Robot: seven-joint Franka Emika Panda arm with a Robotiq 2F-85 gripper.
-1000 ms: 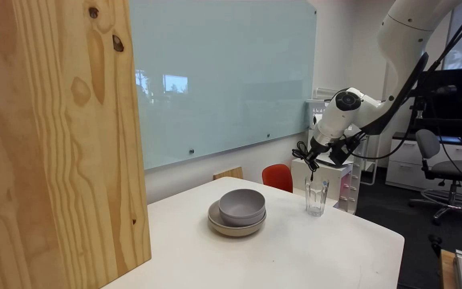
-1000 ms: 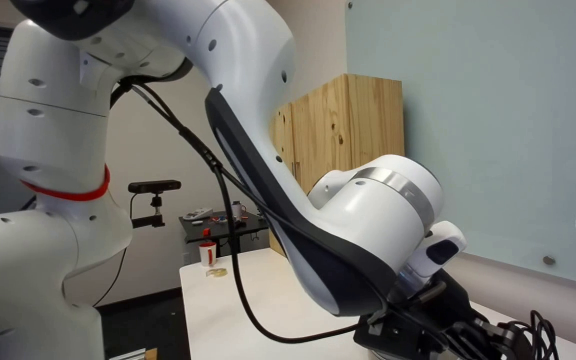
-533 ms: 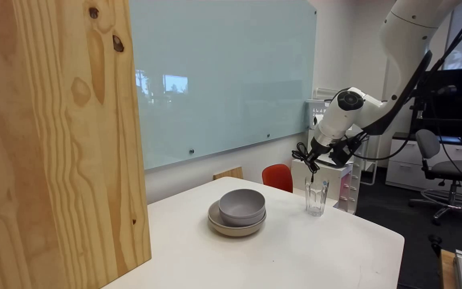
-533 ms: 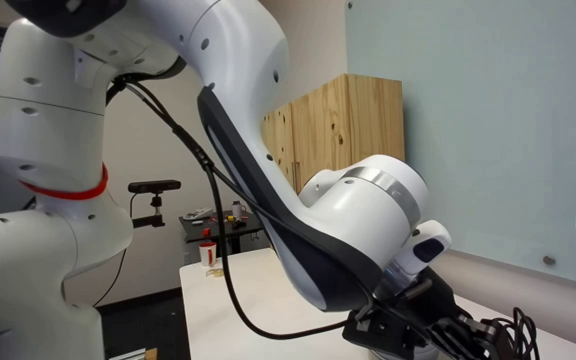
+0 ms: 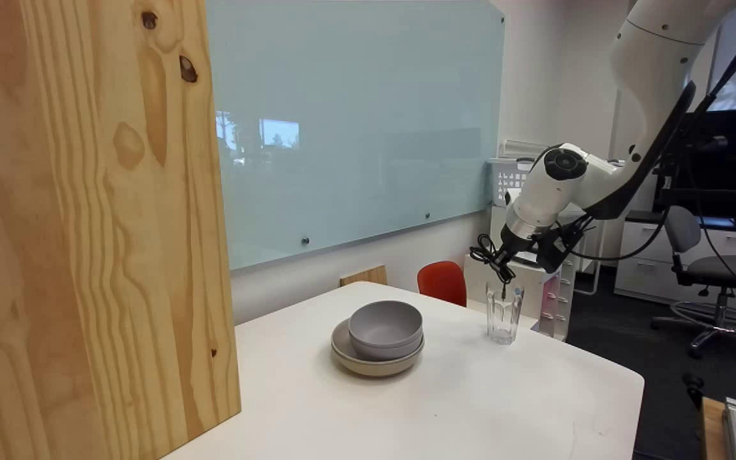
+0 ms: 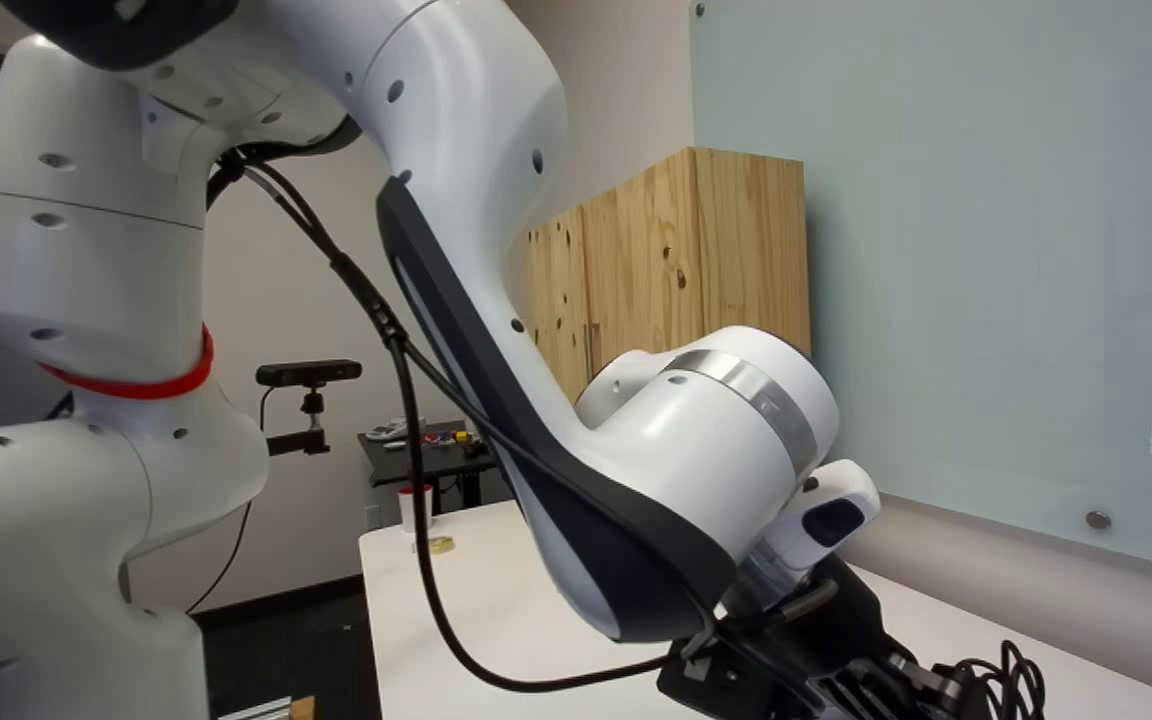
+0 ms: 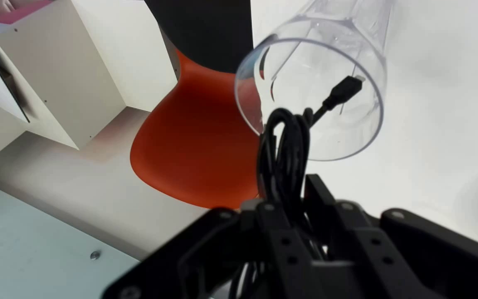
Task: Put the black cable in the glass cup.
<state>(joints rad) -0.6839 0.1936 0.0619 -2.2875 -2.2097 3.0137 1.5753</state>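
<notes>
The black cable [image 5: 484,250] is a looped bundle held in my gripper [image 5: 501,259]. In the wrist view, my gripper [image 7: 293,199] is shut on the cable [image 7: 286,158], with loops sticking out past the fingertips. The glass cup [image 5: 503,326] stands upright on the table, below the gripper. In the wrist view, the cable's plug end lies over the mouth of the cup [image 7: 347,29]. In an exterior view the plug overlaps the cup's upper part; the loops are above the rim. The cable [image 6: 1016,680] also shows in an exterior view, where the cup is hidden.
Stacked grey bowls [image 5: 386,326] sit on the white table [image 5: 470,409], to the cup's left in an exterior view. A wooden cabinet [image 5: 99,230] stands at the table's edge. An orange chair [image 7: 197,153] is beyond the table edge near the cup. A glass board [image 5: 368,115] hangs on the wall.
My gripper has moved a little right and down in an exterior view, carrying the cable. The plug end has shifted from the cup's left rim to the middle of its mouth and lower.
</notes>
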